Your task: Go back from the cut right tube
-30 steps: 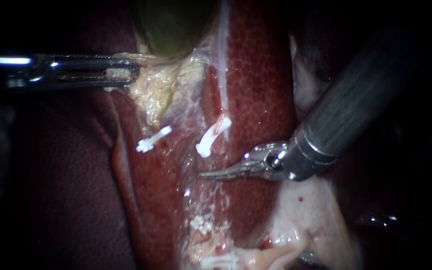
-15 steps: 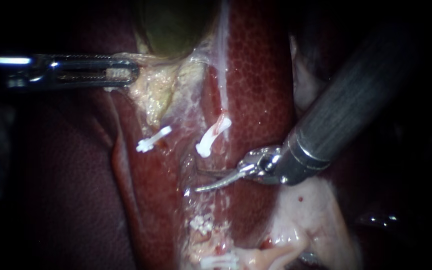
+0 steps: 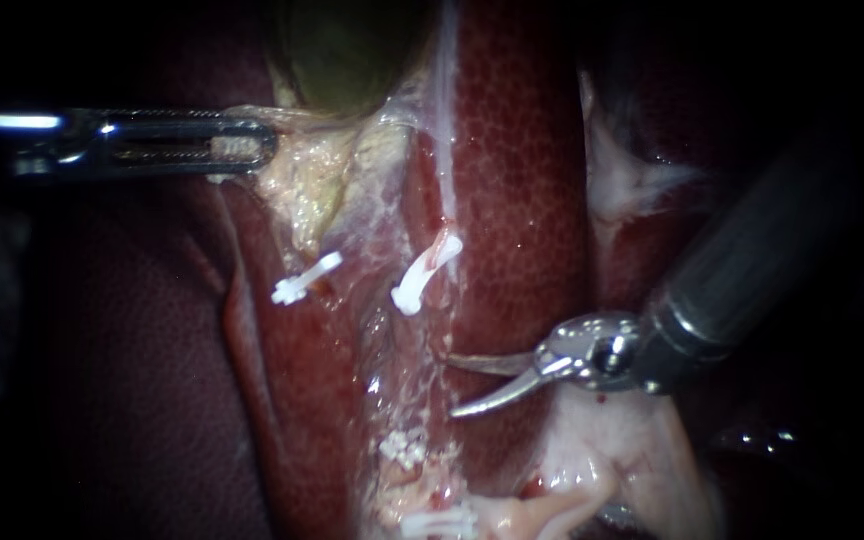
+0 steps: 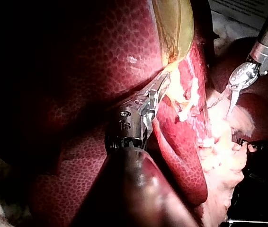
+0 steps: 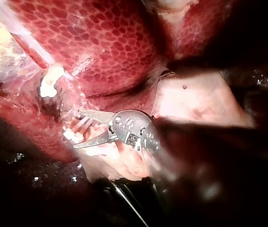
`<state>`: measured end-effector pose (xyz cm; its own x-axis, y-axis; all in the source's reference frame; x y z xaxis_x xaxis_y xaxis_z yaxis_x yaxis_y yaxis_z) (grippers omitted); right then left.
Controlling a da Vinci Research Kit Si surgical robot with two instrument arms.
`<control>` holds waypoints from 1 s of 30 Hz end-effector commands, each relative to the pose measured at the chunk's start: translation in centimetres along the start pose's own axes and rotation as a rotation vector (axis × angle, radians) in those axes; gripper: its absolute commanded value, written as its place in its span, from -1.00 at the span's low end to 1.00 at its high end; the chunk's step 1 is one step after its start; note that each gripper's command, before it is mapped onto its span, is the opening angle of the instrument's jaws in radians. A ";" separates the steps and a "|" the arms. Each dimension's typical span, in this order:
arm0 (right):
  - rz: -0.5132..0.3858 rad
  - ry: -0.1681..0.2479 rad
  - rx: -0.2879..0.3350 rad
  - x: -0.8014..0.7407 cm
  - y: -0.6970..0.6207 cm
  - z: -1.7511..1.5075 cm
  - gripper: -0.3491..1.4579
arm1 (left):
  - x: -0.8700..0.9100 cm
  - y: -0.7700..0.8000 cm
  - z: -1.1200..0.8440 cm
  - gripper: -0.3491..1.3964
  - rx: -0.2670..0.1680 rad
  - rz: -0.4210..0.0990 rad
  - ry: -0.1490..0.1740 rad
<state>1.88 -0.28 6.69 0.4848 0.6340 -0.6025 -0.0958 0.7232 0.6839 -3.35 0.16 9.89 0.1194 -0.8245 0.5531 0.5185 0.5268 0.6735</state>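
Note:
The right tube's upper stump carries a white clip, and a second white clip sits on the left tube. Further white clips lie lower down in the pale tissue. My right instrument, with two curved blades, stands open just right of the gap below the upper stump and holds nothing. In the right wrist view its blades are spread ahead of the lower clips. My left instrument is shut on pale tissue at the gallbladder's lower edge, pulling it leftward; the left wrist view shows the same grip.
Dark red liver flanks the dissected strip on both sides. Pale pink tissue lies under the right instrument's shaft. Another white clip sits at the lower edge.
My right instrument has drawn back to the right and downward, away from the tube, and its blades have spread from nearly together to open. The left instrument and clips have not moved.

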 end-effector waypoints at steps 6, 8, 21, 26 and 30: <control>-0.076 0.013 -0.053 0.24 -0.01 -0.44 0.99 | 0.00 0.00 0.00 -0.96 0.000 0.000 0.000; -0.089 0.024 -0.063 0.35 -0.05 -0.57 0.99 | 0.00 0.00 0.00 -0.96 0.000 0.000 0.000; -0.171 0.073 -0.030 0.64 -0.24 -0.80 0.99 | 0.00 -0.01 0.03 -0.96 -0.002 0.000 -0.001; -0.170 0.073 -0.031 0.64 -0.23 -0.80 0.99 | 0.02 -0.02 0.05 -0.96 -0.004 0.001 -0.002; -0.170 0.073 -0.031 0.64 -0.23 -0.80 0.99 | 0.08 -0.04 0.11 -0.96 -0.007 0.004 -0.004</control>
<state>1.51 0.18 5.81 0.4315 0.5188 -0.7380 -0.0449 0.8294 0.5569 -3.47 0.07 9.99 0.1167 -0.8216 0.5579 0.5241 0.5281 0.6681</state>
